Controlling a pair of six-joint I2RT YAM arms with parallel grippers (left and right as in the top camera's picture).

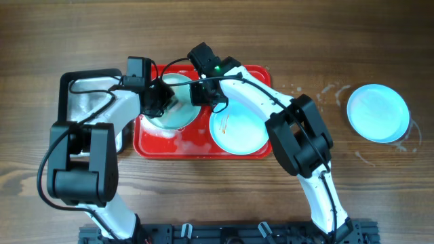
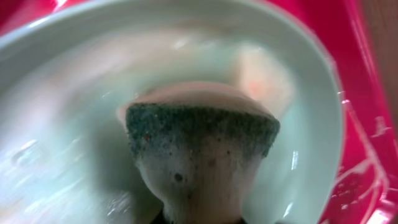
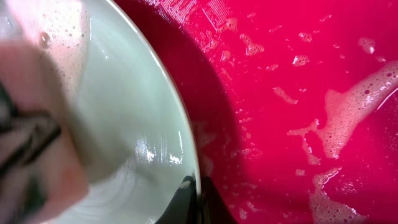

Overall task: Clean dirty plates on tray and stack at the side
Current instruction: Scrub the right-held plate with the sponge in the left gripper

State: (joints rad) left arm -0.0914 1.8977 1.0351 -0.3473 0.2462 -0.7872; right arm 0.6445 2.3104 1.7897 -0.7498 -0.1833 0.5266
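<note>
Counting three plates [image 1: 378,113] [image 1: 239,130] [image 1: 183,112], one tray [image 1: 203,148]

The overhead camera looked straight down from well above on the table [image 1: 380,196], taking in the whole red tray [image 1: 261,74]. The left wrist camera sat very close over the left plate [image 2: 74,112], facing into it past a sponge [image 2: 202,127]. The right wrist camera, equally close, looked down along that same plate's rim onto the tray floor.

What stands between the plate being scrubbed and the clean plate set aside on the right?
The second plate, smeared orange, lies on the tray in that path, and the right arm reaches over it. Beyond the tray, part of the right arm and wet marks on the table.
</note>
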